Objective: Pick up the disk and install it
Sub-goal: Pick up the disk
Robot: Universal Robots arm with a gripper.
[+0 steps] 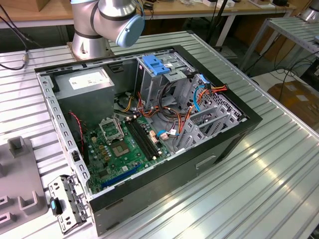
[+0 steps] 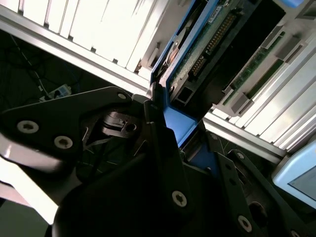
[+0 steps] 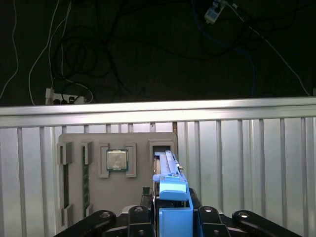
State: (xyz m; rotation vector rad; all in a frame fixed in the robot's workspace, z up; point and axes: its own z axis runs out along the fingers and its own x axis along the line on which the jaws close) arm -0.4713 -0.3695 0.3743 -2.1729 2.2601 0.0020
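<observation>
While it hangs on edge in the claw above the grey tray [image 3: 138,197], the disk [image 3: 169,170] shows a blue side rail in the first wrist view. In the second wrist view it shows a green circuit board [image 2: 192,61]. The claw [image 3: 174,219] sits over its near end, closed against both flat sides. The tray lies close to the table's [image 3: 256,163] edge, with bare ribbed metal beside it. A chip [image 3: 117,160] rests in the neighbouring pocket.

Ribbed aluminium table [image 1: 259,189]. On it: an open computer case [image 1: 199,164] on its side mid-table, the arm base [image 1: 89,45] at the far edge, a grey fixture tray [image 1: 20,184] at the exterior view's left edge, and a loose metal bracket [image 1: 67,201] just beside the case's near corner.
</observation>
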